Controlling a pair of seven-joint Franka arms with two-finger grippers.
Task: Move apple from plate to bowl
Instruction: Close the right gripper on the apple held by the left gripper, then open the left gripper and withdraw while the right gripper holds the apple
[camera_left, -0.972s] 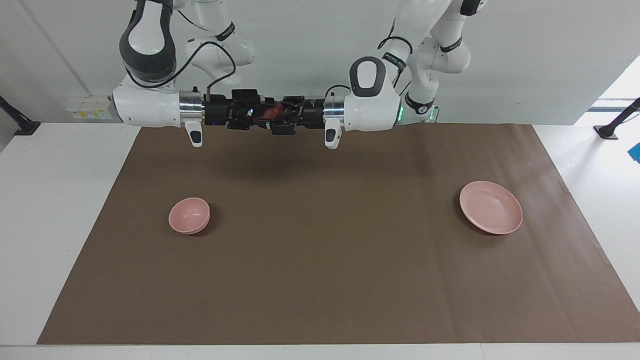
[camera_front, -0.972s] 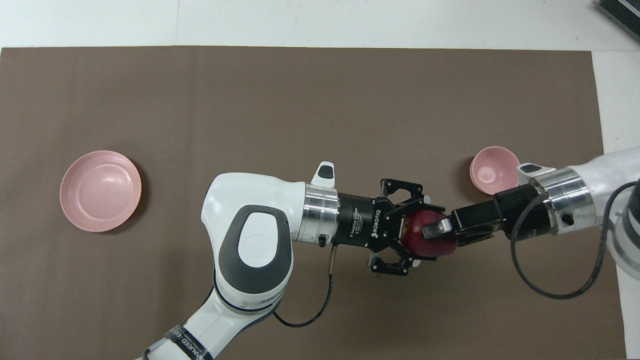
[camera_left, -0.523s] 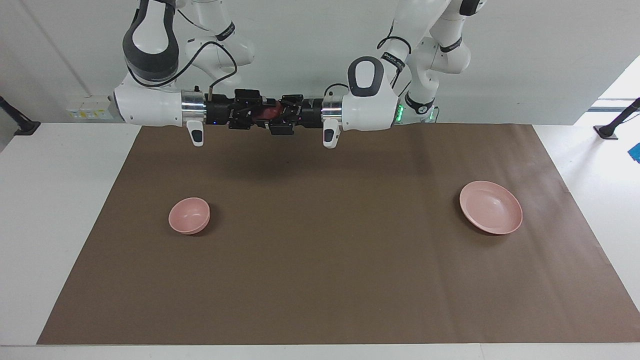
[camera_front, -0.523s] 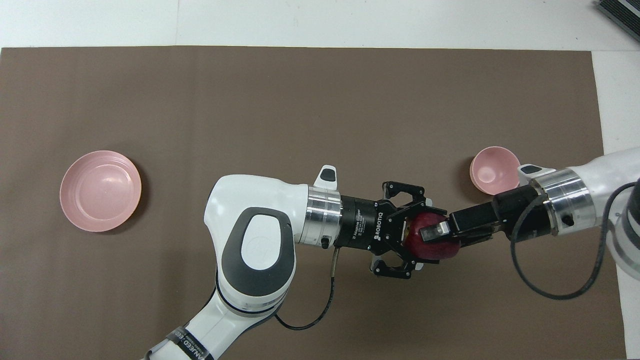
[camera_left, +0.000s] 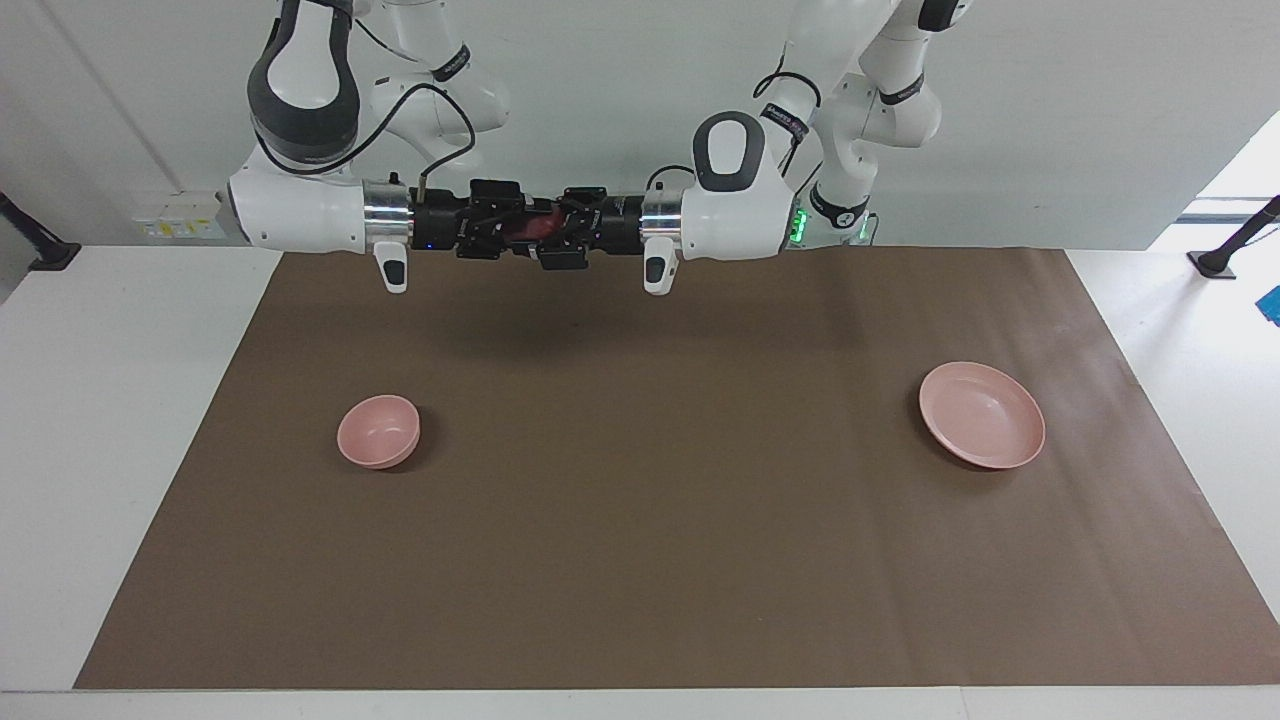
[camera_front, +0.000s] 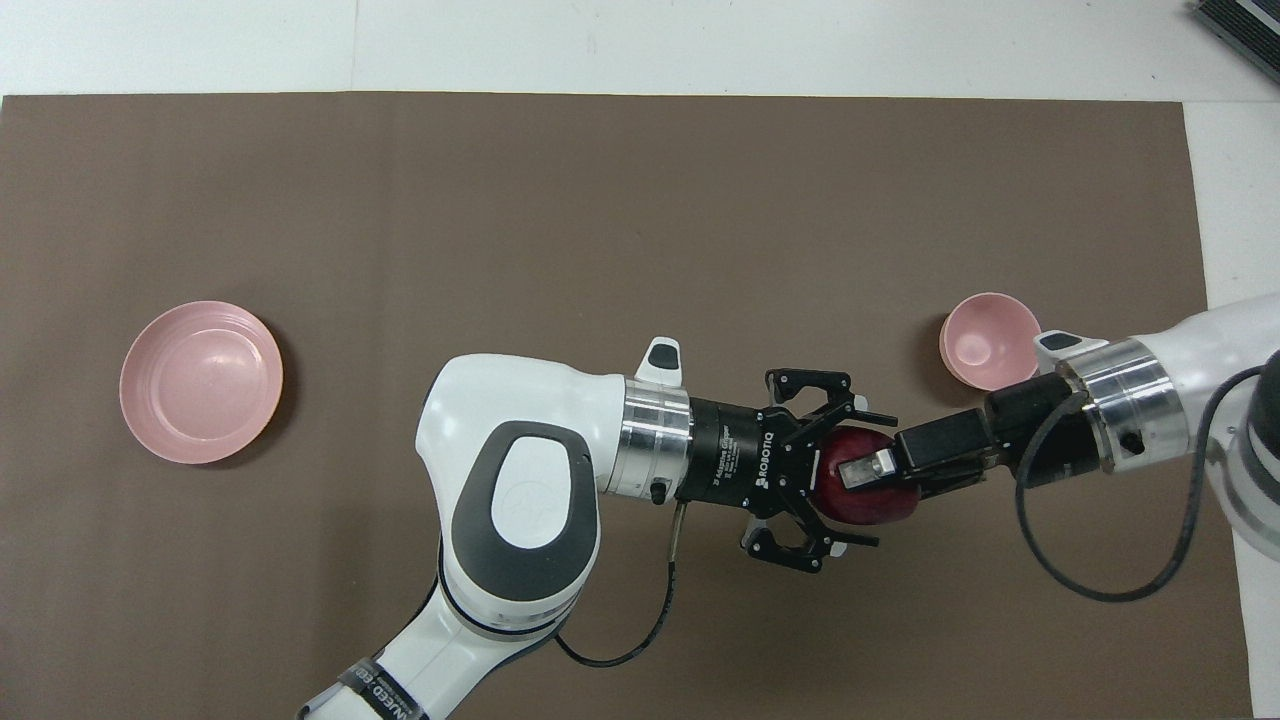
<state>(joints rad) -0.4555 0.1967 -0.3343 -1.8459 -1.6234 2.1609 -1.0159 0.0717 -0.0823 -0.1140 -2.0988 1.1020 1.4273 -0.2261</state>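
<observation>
You have a brown mat (camera_left: 640, 560) covering the table, with the plate (camera_front: 200, 381) at the left arm's end and the bowl (camera_front: 985, 338) at the right arm's end, both bare. The two arms meet level, high over the mat's robot-side edge, because neither alone likely spans plate to bowl. Between them hangs the apple (camera_front: 868, 490), off the plate and not yet in the bowl. The right gripper (camera_front: 872, 466) is clenched on the apple; the left gripper (camera_front: 835, 470) has its fingers spread wide around it, released.
</observation>
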